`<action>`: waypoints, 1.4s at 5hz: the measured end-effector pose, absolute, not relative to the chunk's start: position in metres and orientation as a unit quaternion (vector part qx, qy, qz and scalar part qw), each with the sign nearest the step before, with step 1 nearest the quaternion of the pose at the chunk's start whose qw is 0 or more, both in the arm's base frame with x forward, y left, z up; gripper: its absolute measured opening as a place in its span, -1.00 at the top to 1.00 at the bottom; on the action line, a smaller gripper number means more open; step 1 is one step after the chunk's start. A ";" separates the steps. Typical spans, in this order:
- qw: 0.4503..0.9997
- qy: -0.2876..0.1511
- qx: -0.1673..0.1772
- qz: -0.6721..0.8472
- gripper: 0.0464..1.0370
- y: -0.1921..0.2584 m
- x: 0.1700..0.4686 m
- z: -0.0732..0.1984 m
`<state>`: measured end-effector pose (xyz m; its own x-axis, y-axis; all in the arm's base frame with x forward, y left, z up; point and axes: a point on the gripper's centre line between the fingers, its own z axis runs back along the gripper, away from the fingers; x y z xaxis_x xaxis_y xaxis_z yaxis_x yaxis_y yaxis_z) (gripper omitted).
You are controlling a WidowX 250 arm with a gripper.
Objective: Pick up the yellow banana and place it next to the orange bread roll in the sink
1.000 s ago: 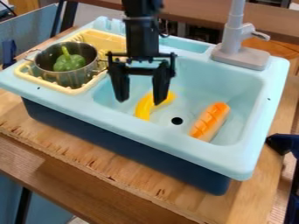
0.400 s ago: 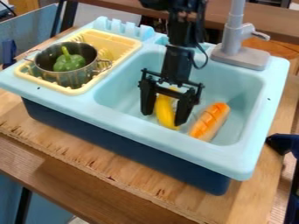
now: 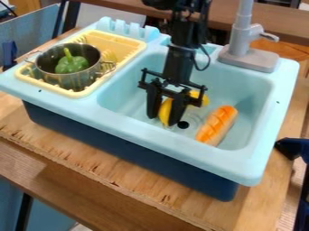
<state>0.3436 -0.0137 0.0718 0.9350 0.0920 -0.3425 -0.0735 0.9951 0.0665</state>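
Banana [image 3: 165,111], bright yellow and curved, partly hidden by the black hand [image 3: 163,121] closed on it

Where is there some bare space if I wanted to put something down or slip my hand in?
Bare patches: the basin floor between the orange loaf-shaped toy and the faucet, and the wooden board along the sink's front. It's crowded mid-basin, with the gripper at the banana, and around the pot.
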 end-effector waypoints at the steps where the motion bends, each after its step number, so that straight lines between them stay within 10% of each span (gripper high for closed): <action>1: 0.986 0.150 0.030 0.065 0.35 -0.012 0.340 0.093; 3: 0.994 0.095 0.010 0.047 0.36 -0.049 0.332 0.128; 7: 0.979 0.161 -0.027 0.120 0.36 -0.025 0.303 0.091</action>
<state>0.3028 -0.0253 0.0905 0.9192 0.2269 -0.3218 -0.2442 0.9696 -0.0139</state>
